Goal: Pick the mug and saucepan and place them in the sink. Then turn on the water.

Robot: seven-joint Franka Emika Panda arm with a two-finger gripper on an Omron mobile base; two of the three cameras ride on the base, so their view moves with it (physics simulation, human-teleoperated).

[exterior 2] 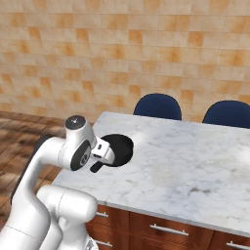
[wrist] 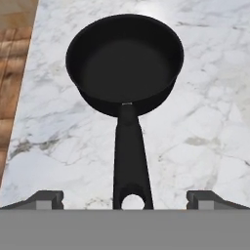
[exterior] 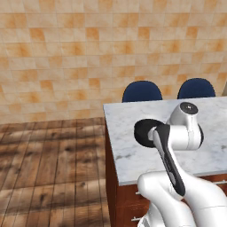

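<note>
Hand view is showing us the round matte-black saucepan (wrist: 125, 63) near the marble counter's (wrist: 210, 122) left edge, handle running toward our wide-open, empty claw (wrist: 125, 199), probably straddling it.

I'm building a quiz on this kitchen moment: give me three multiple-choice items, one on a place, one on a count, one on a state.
1. Where does the saucepan rest?
A. marble counter
B. wooden floor
C. blue chair

2. How many blue chairs stand behind the counter?
A. one
B. two
C. four

3. How is the pincer?
A. shut on the handle
B. open, handle between its tips
C. holding a mug

Answers: 1 A, the pan sits on the white marble counter. 2 B, one chair and another show. 3 B, the fingertips stand wide apart, clear of the handle.
</note>
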